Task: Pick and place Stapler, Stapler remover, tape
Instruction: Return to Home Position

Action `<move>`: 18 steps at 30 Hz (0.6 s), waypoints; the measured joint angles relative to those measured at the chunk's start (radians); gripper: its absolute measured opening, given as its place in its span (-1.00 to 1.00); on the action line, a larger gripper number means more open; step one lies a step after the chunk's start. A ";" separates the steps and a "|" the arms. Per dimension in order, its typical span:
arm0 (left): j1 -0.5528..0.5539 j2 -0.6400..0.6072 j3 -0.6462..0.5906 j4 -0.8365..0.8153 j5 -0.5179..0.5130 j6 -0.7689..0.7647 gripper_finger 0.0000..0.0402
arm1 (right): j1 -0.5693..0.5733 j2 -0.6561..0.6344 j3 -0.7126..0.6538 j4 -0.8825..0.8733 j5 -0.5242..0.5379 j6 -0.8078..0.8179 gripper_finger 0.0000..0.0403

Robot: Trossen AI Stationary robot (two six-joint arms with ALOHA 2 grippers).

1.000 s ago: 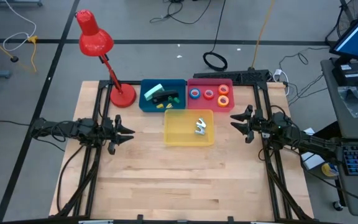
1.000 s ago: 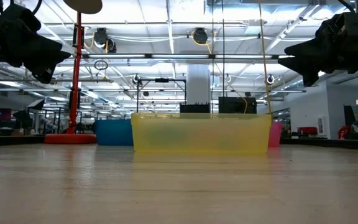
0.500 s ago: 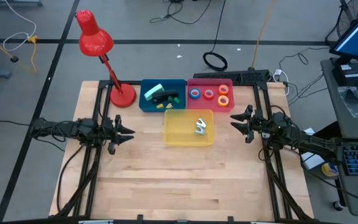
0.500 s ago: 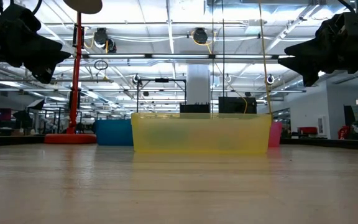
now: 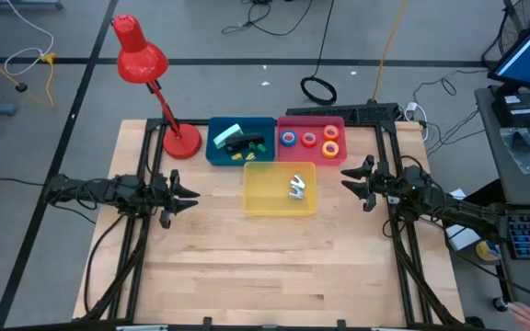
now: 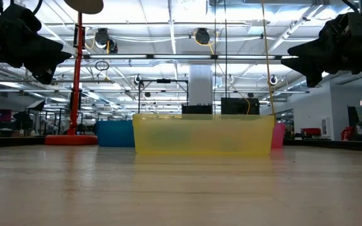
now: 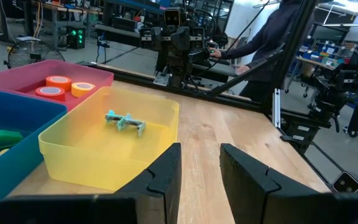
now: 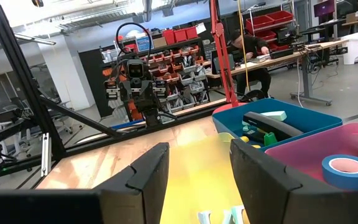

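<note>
Three bins stand at the table's far middle. The yellow bin (image 5: 280, 188) holds the pale stapler remover (image 5: 297, 187) (image 7: 124, 121). The blue bin (image 5: 241, 140) holds the black stapler (image 5: 244, 141) (image 8: 272, 124) with some green and yellow items. In the pink bin (image 5: 311, 138) lie the blue tape (image 5: 289, 139), red tape (image 5: 309, 140), orange tape (image 5: 330, 132) and yellow tape (image 5: 330, 147). My left gripper (image 5: 191, 195) (image 7: 201, 155) hovers open left of the yellow bin. My right gripper (image 5: 346, 176) (image 8: 197, 155) hovers open to its right. Both hang above the table.
A red desk lamp stands with its base (image 5: 181, 142) left of the blue bin, its head leaning out past the far-left corner. Bare wooden table (image 5: 274, 267) lies on the near side of the bins. A person (image 7: 272, 37) stands beyond the table's right edge.
</note>
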 joint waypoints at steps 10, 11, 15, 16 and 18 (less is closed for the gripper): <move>0.000 0.000 0.000 0.000 0.000 0.000 -0.45 | 0.000 0.000 0.000 0.000 0.000 0.000 -0.20; 0.000 0.000 0.000 0.000 0.000 0.000 -0.45 | 0.000 0.000 0.000 0.000 0.000 0.000 -0.20; 0.000 0.000 0.000 0.000 0.000 0.000 -0.45 | 0.000 0.000 0.000 0.000 0.000 0.000 -0.20; 0.000 0.000 0.000 0.000 0.000 0.000 -0.45 | 0.000 0.000 0.000 0.000 0.000 0.000 -0.20; 0.000 0.000 0.000 0.000 0.000 0.000 -0.45 | 0.000 0.000 0.000 0.000 0.000 0.000 -0.20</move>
